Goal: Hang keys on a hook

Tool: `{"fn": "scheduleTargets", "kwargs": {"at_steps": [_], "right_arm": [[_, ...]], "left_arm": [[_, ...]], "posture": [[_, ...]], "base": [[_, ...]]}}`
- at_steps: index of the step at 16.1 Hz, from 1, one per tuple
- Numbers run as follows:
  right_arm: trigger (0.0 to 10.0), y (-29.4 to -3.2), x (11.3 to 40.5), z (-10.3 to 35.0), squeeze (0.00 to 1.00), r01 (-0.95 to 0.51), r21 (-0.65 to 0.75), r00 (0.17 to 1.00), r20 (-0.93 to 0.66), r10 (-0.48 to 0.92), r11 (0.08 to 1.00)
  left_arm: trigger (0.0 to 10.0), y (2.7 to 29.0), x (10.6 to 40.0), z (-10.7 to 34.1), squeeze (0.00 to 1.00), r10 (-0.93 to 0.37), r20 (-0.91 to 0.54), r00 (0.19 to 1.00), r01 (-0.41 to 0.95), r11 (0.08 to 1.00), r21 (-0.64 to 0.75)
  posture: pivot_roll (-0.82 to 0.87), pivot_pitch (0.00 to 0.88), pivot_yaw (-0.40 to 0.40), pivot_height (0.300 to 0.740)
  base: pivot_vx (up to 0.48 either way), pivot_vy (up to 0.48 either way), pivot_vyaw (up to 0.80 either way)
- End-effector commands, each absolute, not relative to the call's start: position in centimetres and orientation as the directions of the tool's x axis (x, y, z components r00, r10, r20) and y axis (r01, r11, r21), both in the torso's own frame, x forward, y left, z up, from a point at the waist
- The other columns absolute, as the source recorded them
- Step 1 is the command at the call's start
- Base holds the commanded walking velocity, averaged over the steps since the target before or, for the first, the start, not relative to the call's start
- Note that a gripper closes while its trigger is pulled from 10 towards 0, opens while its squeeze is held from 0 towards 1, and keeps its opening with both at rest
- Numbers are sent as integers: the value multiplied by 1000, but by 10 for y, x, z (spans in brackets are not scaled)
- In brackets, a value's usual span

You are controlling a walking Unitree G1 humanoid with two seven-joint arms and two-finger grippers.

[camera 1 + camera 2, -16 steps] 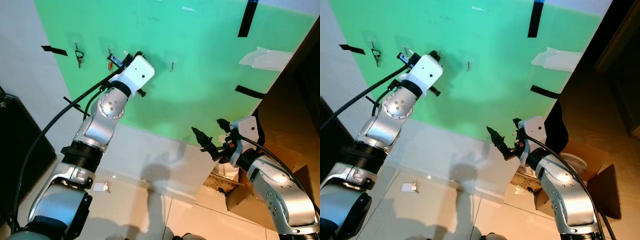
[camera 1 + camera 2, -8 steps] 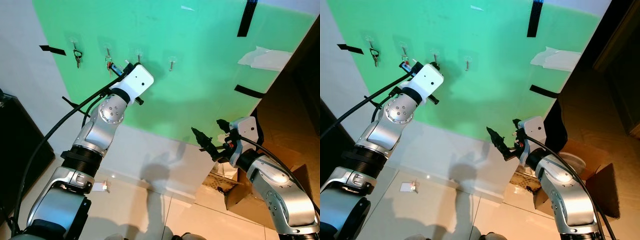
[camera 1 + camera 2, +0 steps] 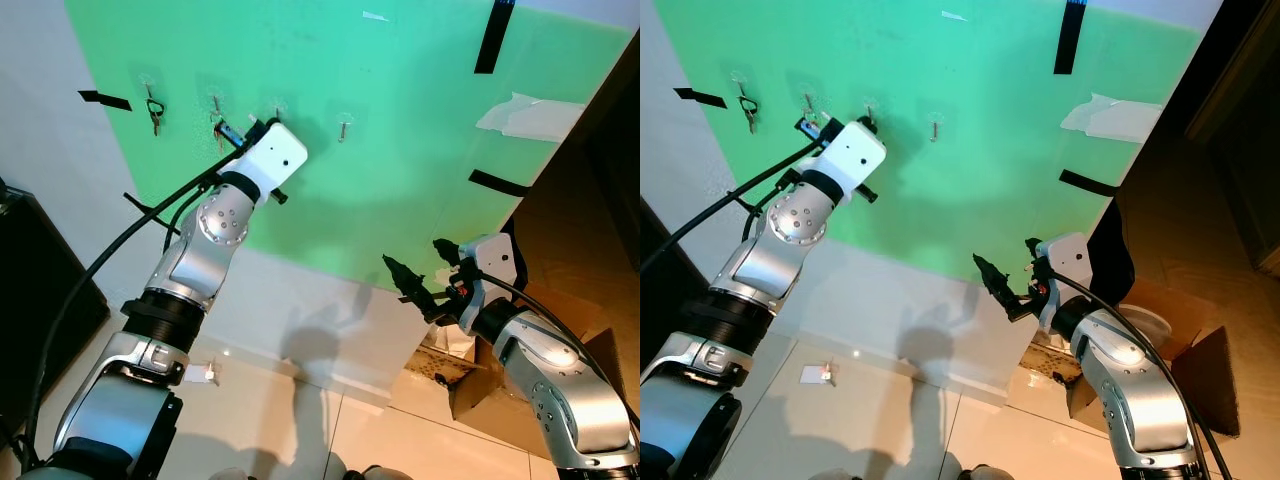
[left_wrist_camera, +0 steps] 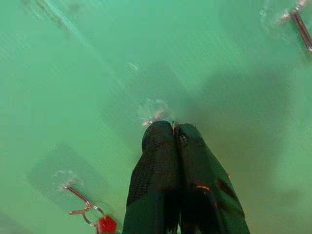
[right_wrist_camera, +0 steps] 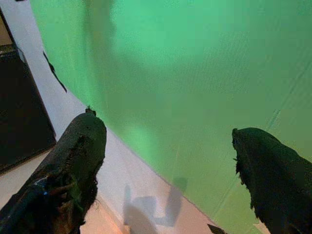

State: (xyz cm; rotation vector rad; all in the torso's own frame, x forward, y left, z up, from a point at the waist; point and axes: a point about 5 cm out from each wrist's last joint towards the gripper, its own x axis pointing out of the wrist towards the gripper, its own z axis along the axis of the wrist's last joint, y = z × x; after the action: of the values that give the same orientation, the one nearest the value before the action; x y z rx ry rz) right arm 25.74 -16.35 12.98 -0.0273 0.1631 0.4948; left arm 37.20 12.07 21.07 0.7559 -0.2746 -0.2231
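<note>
A green board [image 3: 400,150] on the wall carries a row of small clear hooks. Keys [image 3: 157,115] hang on the leftmost hook. The second hook [image 3: 215,100] holds a key ring with a red tag [image 4: 106,224]. My left gripper [image 4: 173,126] is raised to the board and shut, its tips pressed against the third hook [image 4: 154,115]. A thin glint of metal shows at the tips; I cannot tell what it is. A fourth hook [image 3: 345,126] is bare. My right gripper [image 3: 415,282] hangs low before the white wall, open with nothing in it.
Black tape strips [image 3: 494,40] and a taped white paper [image 3: 530,115] are on the board. A black cabinet [image 3: 40,300] stands at the left, a cardboard box [image 3: 480,385] at the lower right. A small white object [image 3: 203,373] lies on the tiled floor.
The left gripper dropped off the third hook, uncovering it, and has now risen slightly back toward it. The right arm has not moved.
</note>
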Motion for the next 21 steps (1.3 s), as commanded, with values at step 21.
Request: {"fn": "scheduleTargets", "kwargs": {"at_steps": [21], "right_arm": [[10000,-163,256,135,0,-486,-6,864,-152,480,874]], "left_arm": [[10000,110,379,209,0,-381,113,918,182,655,734]], "posture": [[-124,0,-81,740]], "base": [[0,0,0]]}}
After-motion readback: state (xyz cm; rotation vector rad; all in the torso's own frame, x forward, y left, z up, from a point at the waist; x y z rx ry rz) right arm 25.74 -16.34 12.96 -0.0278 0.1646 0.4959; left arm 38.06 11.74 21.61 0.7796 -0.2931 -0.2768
